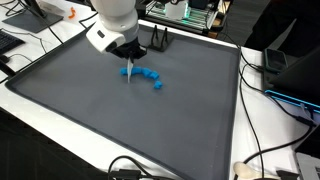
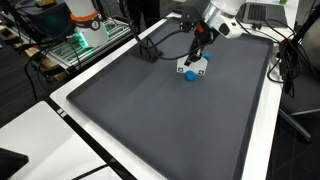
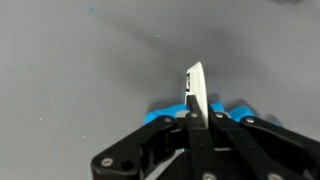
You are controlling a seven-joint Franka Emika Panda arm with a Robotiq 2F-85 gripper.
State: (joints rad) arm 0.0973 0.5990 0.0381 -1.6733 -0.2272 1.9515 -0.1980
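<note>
Pincer (image 3: 196,116) clamped on one white flat piece (image 3: 195,85); one blue segmented chain (image 1: 146,76) beneath; one grey mat (image 1: 90,115).

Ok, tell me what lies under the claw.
A blue thing on the grey mat, plus a white piece pinched in the shut claw. In the wrist view, the blue thing's middle is covered.
</note>
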